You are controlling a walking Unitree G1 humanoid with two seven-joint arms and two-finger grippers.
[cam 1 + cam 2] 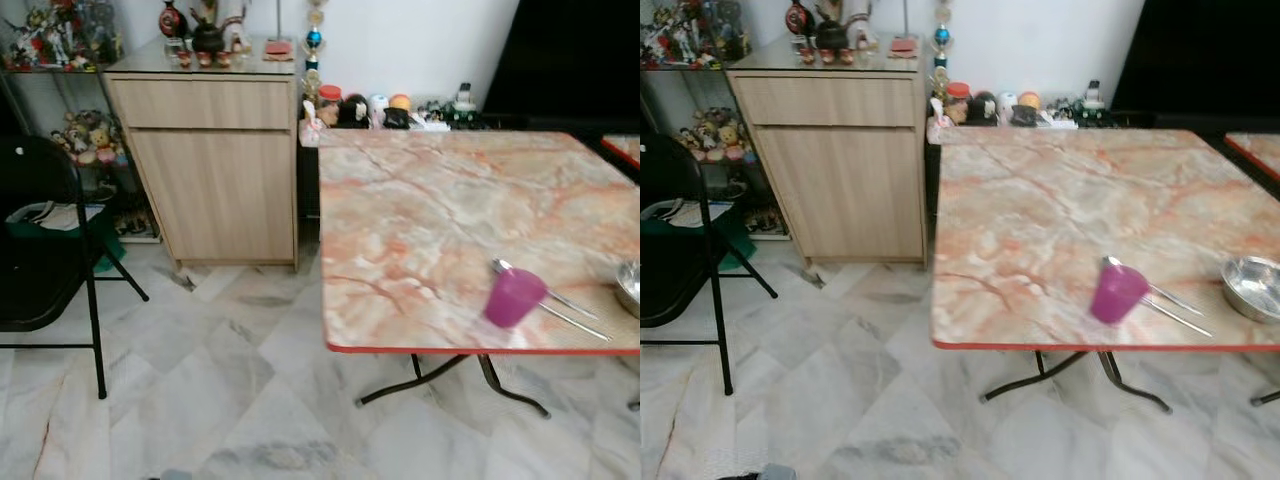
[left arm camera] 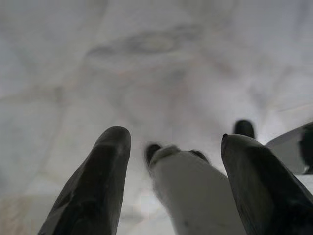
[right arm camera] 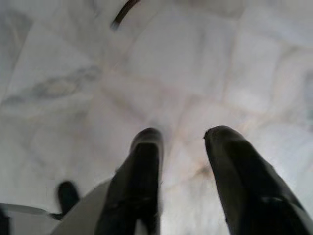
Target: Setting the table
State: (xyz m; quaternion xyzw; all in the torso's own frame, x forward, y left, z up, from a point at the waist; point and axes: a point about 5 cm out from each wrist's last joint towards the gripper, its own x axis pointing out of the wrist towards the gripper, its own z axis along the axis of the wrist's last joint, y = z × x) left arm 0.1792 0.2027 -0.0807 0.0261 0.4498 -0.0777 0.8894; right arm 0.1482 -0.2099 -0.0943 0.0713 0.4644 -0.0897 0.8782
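Observation:
A marble-patterned table [image 1: 450, 220] with a red rim stands ahead on the right. Near its front edge a purple cup [image 1: 514, 297] stands tilted in view, with metal cutlery [image 1: 560, 305] lying just behind and beside it. A steel bowl [image 1: 1252, 287] sits further right on the tabletop. My left gripper [image 2: 173, 142] hangs open over the pale floor with nothing between its fingers. My right gripper [image 3: 182, 134] also hangs open above the floor tiles, empty.
A wooden cabinet [image 1: 215, 160] with ornaments on top stands against the back wall. A black folding chair [image 1: 45, 240] is at the left. Jars and small items [image 1: 385, 108] crowd a low surface behind the table. Grey marble floor [image 1: 220, 390] lies open in front.

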